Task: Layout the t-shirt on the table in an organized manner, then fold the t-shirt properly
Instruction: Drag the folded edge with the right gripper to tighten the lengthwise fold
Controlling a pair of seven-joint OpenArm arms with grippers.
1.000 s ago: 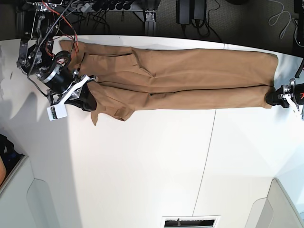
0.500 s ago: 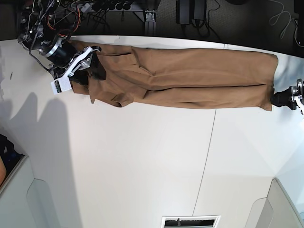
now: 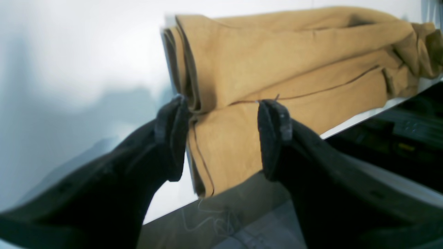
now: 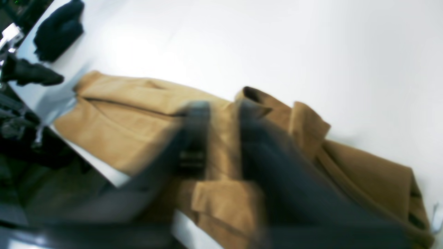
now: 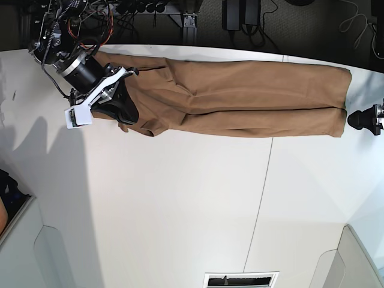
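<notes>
The tan-brown t-shirt (image 5: pixel 240 99) lies as a long folded strip along the far edge of the white table (image 5: pixel 192 204). My right gripper (image 5: pixel 129 96) hovers over the shirt's bunched left end. In the blurred right wrist view the right gripper (image 4: pixel 223 107) has its jaws a little apart, with cloth (image 4: pixel 131 103) showing in the gap. My left gripper (image 5: pixel 358 120) sits just off the shirt's right end. In the left wrist view the left gripper (image 3: pixel 223 105) is open, with the folded end of the shirt (image 3: pixel 277 62) lying beyond its fingertips (image 3: pixel 173 117).
The table's far edge runs right behind the shirt, with cables and power bricks (image 5: pixel 150 9) beyond it. A thin seam (image 5: pixel 264 198) crosses the tabletop. White panels (image 5: pixel 54 252) stand at both near corners. A dark bundle (image 4: pixel 59 29) lies past the shirt's far end.
My right gripper swung from the shirt's near left edge toward the far edge, carrying that flap over, then came back a little. My left gripper drew back off the shirt's right end.
</notes>
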